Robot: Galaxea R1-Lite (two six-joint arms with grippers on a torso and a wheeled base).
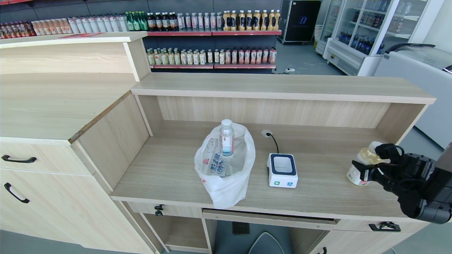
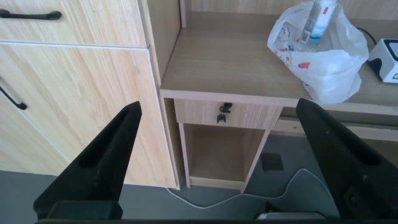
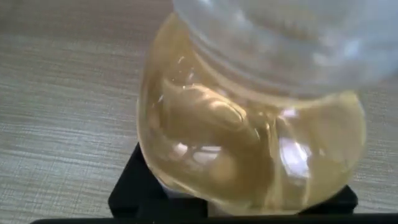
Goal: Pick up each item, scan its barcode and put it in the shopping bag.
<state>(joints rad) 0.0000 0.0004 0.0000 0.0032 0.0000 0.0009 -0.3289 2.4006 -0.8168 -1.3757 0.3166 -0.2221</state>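
A clear bottle of yellowish drink point(image 1: 363, 158) with a pale cap stands at the counter's right end. My right gripper point(image 1: 370, 163) is shut on it, one finger on each side. In the right wrist view the bottle point(image 3: 249, 137) is very close, with a black finger point(image 3: 134, 193) against its side. The white shopping bag point(image 1: 226, 176) stands open mid-counter with a water bottle point(image 1: 226, 138) upright inside. The white barcode scanner point(image 1: 282, 170) sits just right of the bag. My left gripper point(image 2: 217, 162) hangs open and empty, low in front of the cabinet, left of the bag point(image 2: 323, 56).
The counter point(image 1: 317, 190) has a raised back shelf and a side wall on the left. The scanner's black cable point(image 1: 273, 141) runs to a hole at the back. Drawers with black handles point(image 1: 18, 159) are at the left, and a keyed drawer point(image 2: 222, 113) sits under the counter.
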